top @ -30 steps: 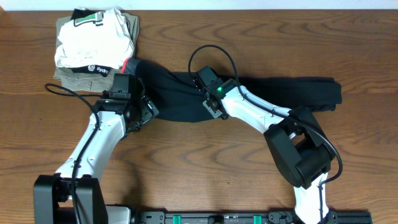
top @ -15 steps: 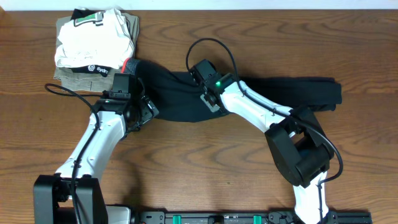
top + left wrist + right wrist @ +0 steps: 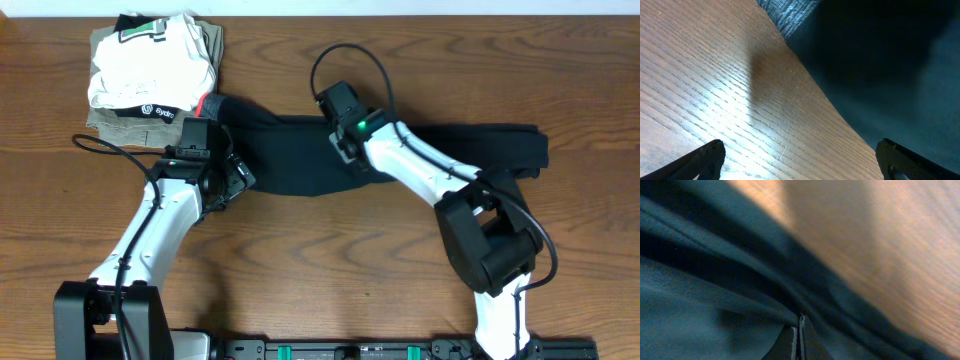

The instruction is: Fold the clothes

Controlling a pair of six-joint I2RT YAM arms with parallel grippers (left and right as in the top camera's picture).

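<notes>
The right end effector has been moved from the centre of the frame toward the upper edge and slightly to the right, onto the upper edge of the black pants. The pants' middle section, previously covered by it, has been exposed at centre frame.

Matt black cloth pants, grained wood table
</notes>
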